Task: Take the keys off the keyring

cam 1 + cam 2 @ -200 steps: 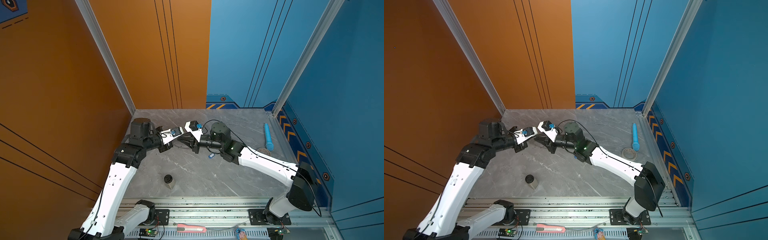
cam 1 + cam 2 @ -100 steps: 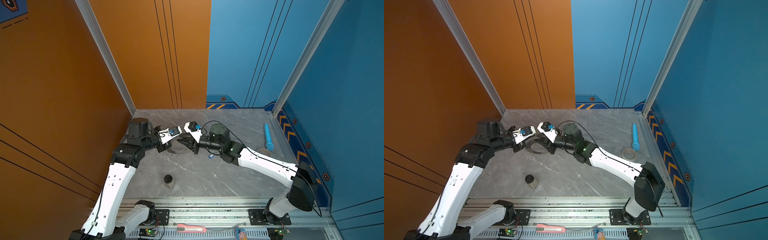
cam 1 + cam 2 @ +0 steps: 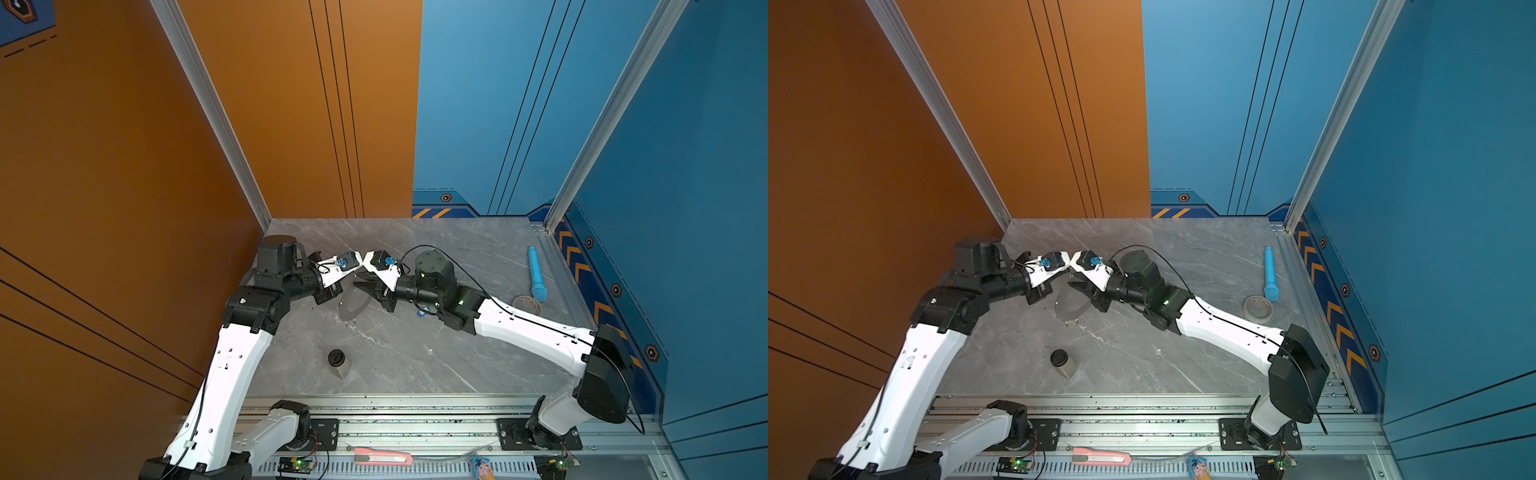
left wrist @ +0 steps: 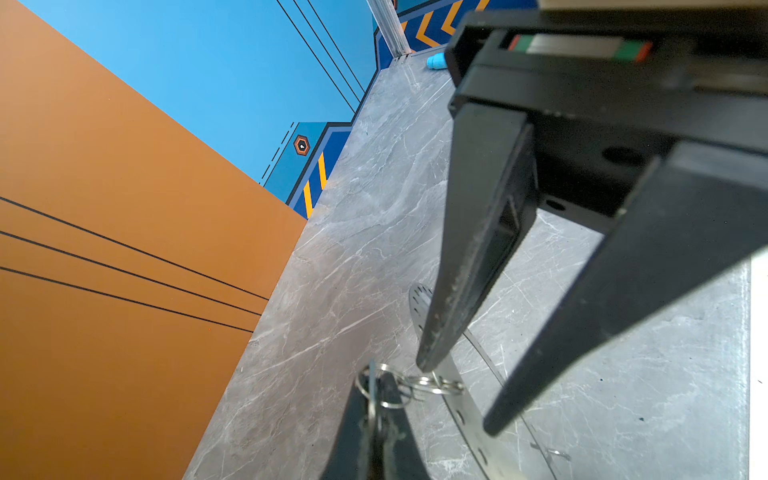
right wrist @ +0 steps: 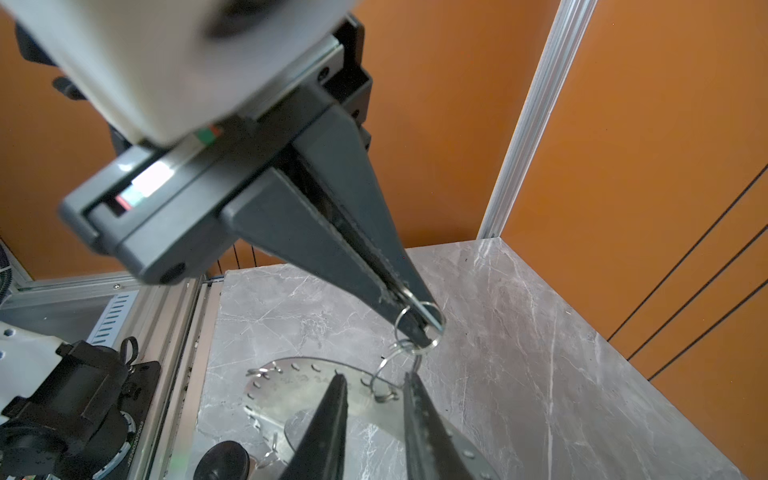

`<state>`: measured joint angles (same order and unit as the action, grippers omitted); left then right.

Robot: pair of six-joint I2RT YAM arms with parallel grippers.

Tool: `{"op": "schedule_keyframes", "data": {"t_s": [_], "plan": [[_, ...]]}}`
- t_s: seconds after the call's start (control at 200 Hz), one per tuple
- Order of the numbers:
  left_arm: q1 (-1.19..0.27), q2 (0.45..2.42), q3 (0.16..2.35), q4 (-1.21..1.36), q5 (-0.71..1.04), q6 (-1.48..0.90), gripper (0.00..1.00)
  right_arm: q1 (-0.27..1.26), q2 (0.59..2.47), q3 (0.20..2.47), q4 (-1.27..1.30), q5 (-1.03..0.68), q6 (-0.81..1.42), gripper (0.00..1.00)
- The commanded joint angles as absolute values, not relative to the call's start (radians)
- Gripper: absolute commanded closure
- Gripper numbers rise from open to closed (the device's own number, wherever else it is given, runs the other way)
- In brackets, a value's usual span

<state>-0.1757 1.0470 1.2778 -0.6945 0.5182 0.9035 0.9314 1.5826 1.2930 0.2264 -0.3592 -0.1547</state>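
The right tool (image 5: 374, 376) covers parts of the wide flat shiny metal keyring (image 5: 286, 386); the clamped left tool (image 5: 423, 332) hides half a small wire loop (image 5: 438, 320).

Left claw (image 3: 341, 287) and right claw (image 3: 360, 286) at keyring (image 3: 352, 306)

Arm shells (image 3: 232, 365) are white — joints (image 3: 257, 305) and cable (image 3: 1137, 246) black.

Top views: high, downward, whole table (image 3: 395, 353). Wrist views: close, probably opposed, sharing keyring (image 5: 286, 386).
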Motion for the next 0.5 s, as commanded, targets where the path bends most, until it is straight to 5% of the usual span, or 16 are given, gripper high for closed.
{"op": "schedule_keyframes", "data": {"t_s": [0.0, 0.496], "plan": [[-0.166, 1.037, 1.292, -0.693, 0.561, 0.881, 1.00, 0.934, 1.600, 1.325, 0.217, -0.327, -0.160, 0.79], [-0.166, 1.016, 1.282, -0.692, 0.565, 0.847, 1.00, 0.924, 1.632, 1.319, 0.346, -0.347, -0.032, 0.81]]}}
